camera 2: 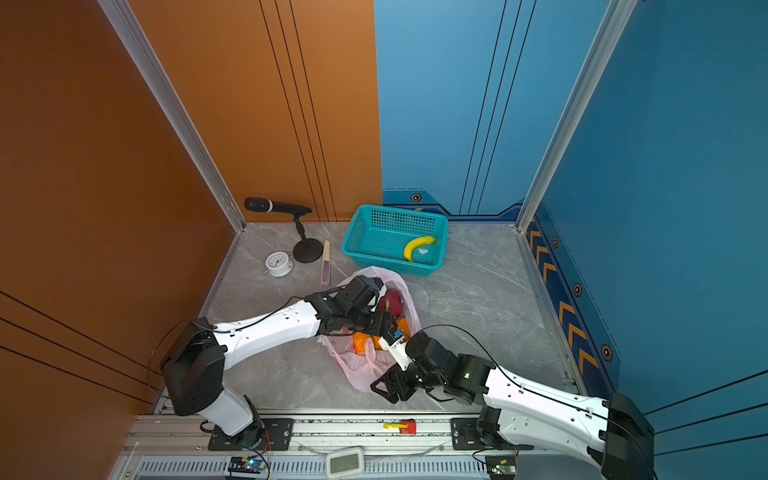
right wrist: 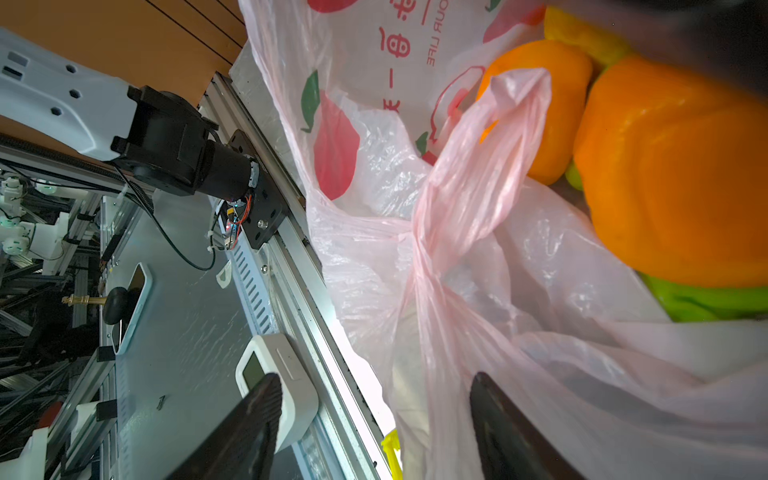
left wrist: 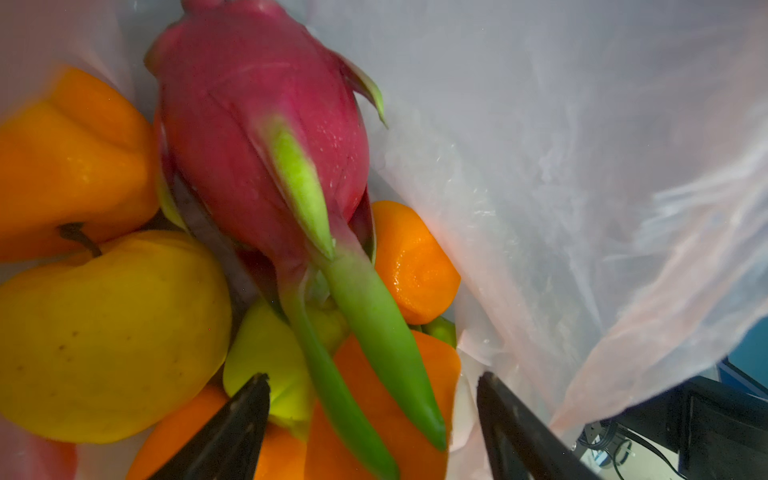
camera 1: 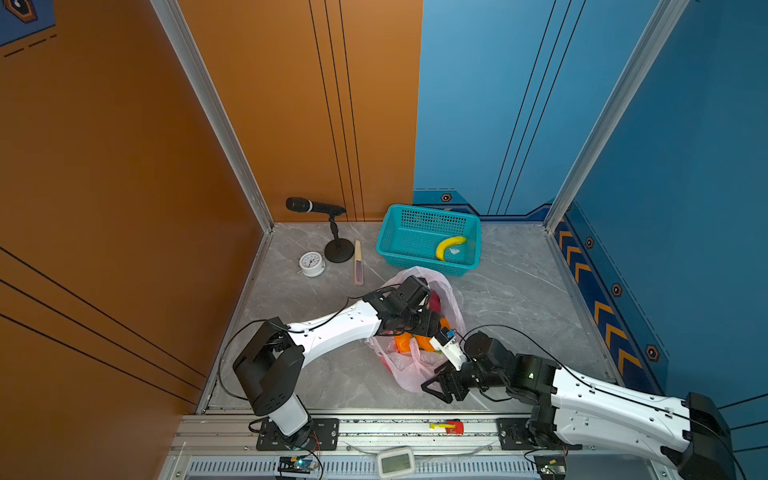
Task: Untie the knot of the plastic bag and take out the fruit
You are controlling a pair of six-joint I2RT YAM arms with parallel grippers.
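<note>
**Left gripper** (left wrist: 372,376): jaws were released and held nothing. They sat inside the mouth of the plastic bag (camera 1: 409,368), over the fruit (left wrist: 104,332).

Hazard: closing here would likely catch only the green scales of the dragon fruit (left wrist: 257,124), which could slip or tear. The finger nearest the film could pinch the bag wall and drag it.

**Right gripper** (right wrist: 374,376): jaws were released at the bag's near edge, with a handle strand running between them. The knot (right wrist: 411,239) showed as a bunched twist just beyond.

Hazard: pulling along the strand would probably tighten the knot or tip the bag.

**Print:** the lettering (right wrist: 432,41) read "OUR LIFE", with its start cut off. The red characters (right wrist: 395,45) beside it were only partly readable.
</note>
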